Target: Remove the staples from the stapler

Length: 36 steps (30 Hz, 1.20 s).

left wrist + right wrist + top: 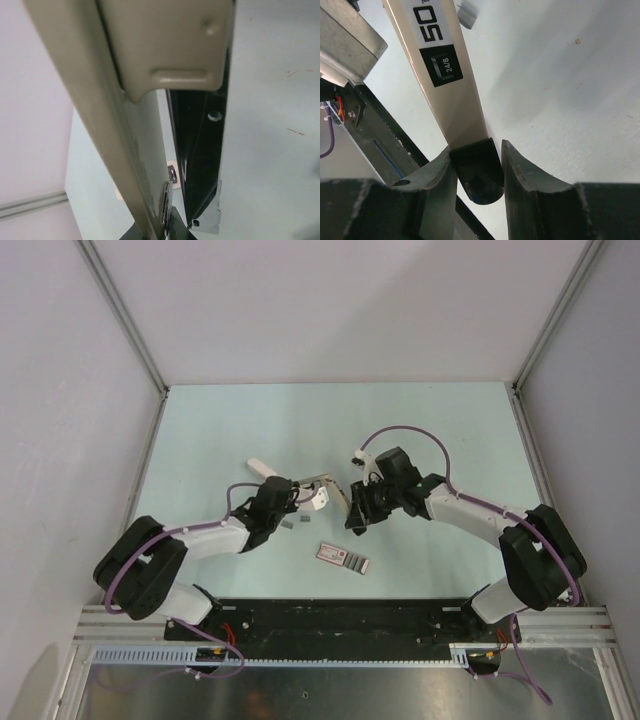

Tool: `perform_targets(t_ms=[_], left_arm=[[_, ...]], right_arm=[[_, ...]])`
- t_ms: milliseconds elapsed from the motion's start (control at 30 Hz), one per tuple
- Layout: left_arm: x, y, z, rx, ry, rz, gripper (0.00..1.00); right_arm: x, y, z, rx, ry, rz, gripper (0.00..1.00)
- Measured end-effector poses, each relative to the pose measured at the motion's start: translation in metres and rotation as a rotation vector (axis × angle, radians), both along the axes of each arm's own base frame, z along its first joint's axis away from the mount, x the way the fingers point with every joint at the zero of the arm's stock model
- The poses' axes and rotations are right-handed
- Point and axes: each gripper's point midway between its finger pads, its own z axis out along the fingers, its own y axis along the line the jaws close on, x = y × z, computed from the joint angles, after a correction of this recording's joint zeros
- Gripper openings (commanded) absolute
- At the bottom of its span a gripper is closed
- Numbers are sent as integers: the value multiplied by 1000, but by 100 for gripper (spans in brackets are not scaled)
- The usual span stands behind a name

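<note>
The beige stapler (322, 486) is held opened in the air between my two arms above mid table. My left gripper (297, 496) is shut on one half of it. In the left wrist view the beige body (165, 45) and a black part (200, 150) fill the frame, and the fingertips (131, 233) barely show at the bottom. My right gripper (353, 514) is shut on the black end (479, 170) of the other beige arm (445, 65), marked 50 and 24/8. Small dark-grey staples (289, 524) lie on the table under the stapler; one block shows in the right wrist view (466, 15).
A flat pink-and-grey packet (343, 558) lies on the table in front of the stapler, near the arm bases. The black base rail (330, 618) runs along the near edge. Grey walls close in the left, right and far sides.
</note>
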Motion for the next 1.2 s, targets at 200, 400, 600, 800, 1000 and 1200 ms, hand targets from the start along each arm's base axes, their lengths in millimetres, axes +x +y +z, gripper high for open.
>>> perform_targets(t_ms=[200, 400, 600, 800, 1000, 1200], left_arm=[[-7, -3, 1, 3, 11, 21, 0], [-14, -32, 11, -161, 170, 38, 15], [-39, -102, 52, -418, 334, -123, 29], [-62, -108, 48, -479, 499, -116, 42], [-86, -116, 46, -526, 642, -133, 78], [-38, -82, 88, -671, 578, -4, 89]], right_arm=[[0, -1, -1, 12, 9, -5, 0], [18, 14, 20, 116, -22, -85, 0], [57, 42, 74, 329, -130, -202, 0], [72, 45, 91, 367, -129, -278, 0], [108, 34, 96, 316, -206, -390, 0], [129, 4, 66, 145, -223, -474, 0]])
